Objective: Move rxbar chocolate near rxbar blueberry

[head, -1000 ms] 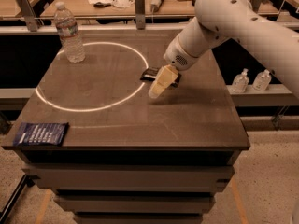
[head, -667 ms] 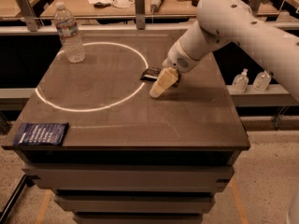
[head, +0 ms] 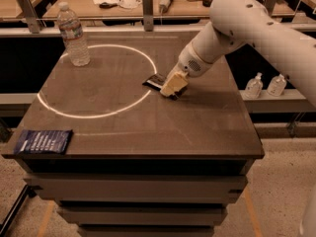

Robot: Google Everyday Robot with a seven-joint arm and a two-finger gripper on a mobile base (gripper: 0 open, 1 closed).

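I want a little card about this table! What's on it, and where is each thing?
gripper: low over the black bar, right of the table's middle
rxbar chocolate: flat, partly hidden under the gripper, at the white ring's right edge
rxbar blueberry: flat at the front left corner, far from the chocolate bar
water bottle: upright, back left
white ring: marked on the table, left half
job: not done yet, the bars are apart
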